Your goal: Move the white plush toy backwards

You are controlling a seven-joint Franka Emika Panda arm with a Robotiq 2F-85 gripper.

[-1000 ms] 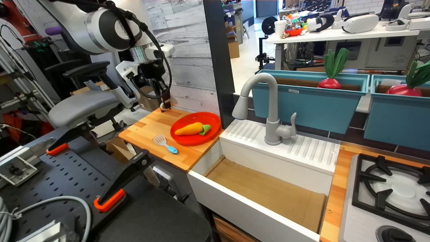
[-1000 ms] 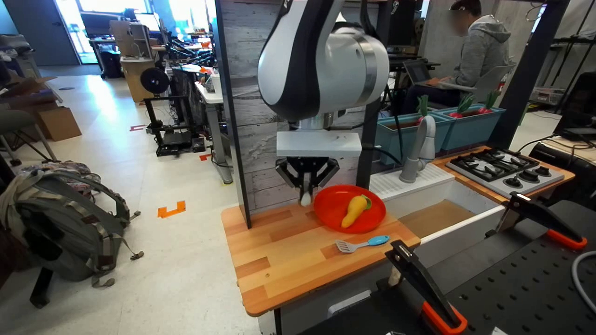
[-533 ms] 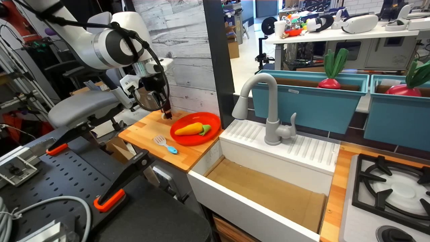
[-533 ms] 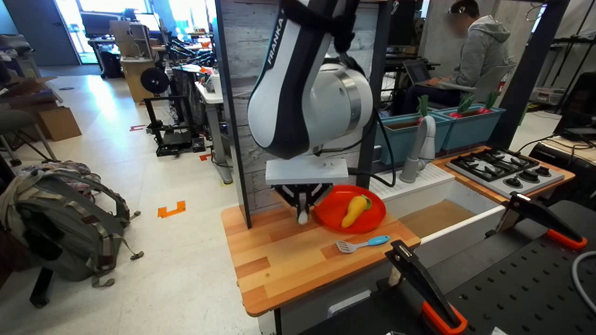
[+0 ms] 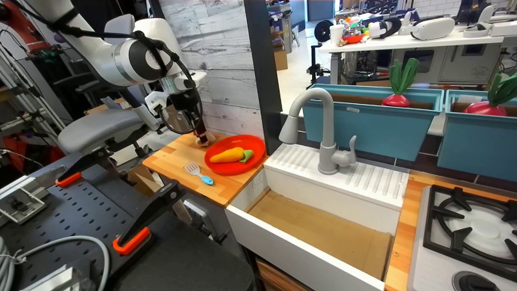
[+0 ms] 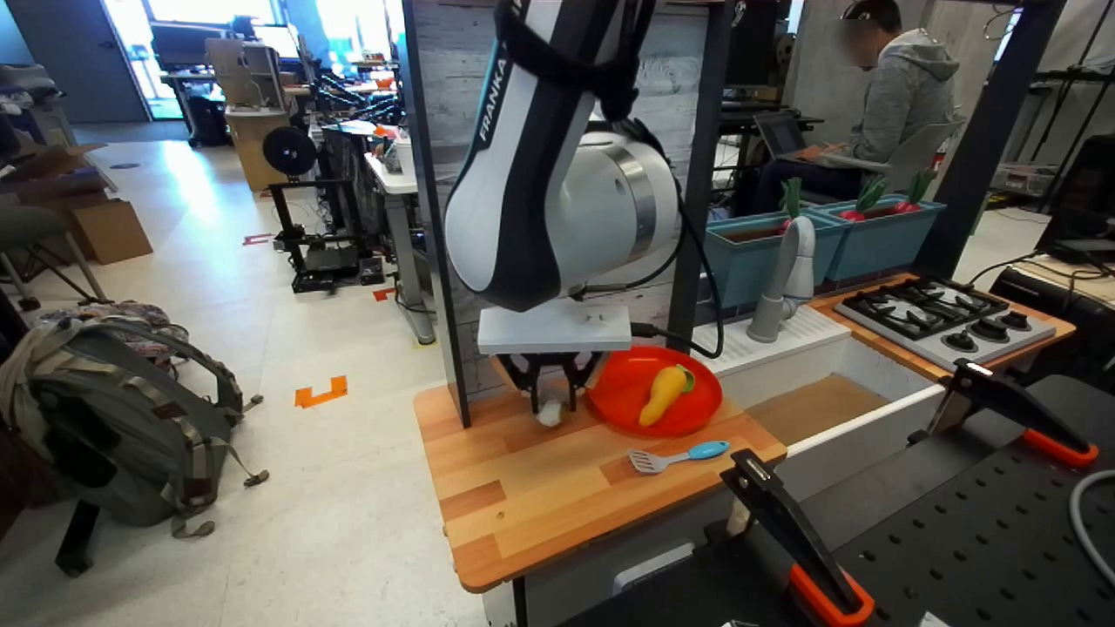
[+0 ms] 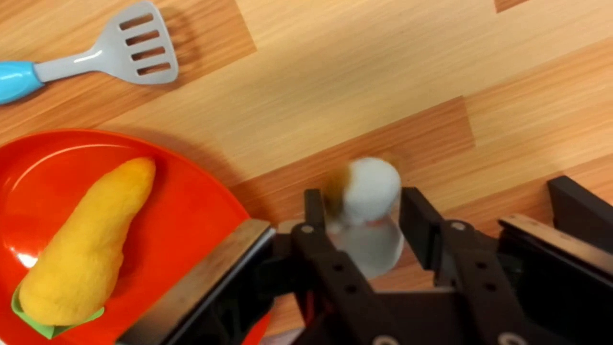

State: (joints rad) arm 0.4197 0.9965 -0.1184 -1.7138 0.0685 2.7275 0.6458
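The robot arm (image 6: pixel 566 200) reaches down over the wooden surface (image 6: pixel 523 488), close to the edge by the gray plank wall (image 5: pixel 226 72). The end effector (image 6: pixel 554 406) points down. Its two fingers are spread part of the way, a bit wider than the white plush toy (image 7: pixel 372 189), which sits loose between them. From where I stand, I can't tell if one finger brushes it. The toy is down at the surface, near the wall edge. It has a round white top, with a brownish patch on one side that looks blurry.

Near the toy, but apart from it, is a shallow red bowl (image 7: pixel 182 215). The bowl sits by the corner where the wall edge meets the edge next to the white sink (image 5: pixel 299 258). A yellow toy vegetable (image 7: pixel 84 249) with a green end lies in the bowl. A gray slotted spatula (image 7: pixel 86 62) lies near the front edge, across from the wall, its blue handle toward the sink. A gray faucet (image 5: pixel 326 129) stands at the back of the sink, in front of blue planters (image 5: pixel 375 129).
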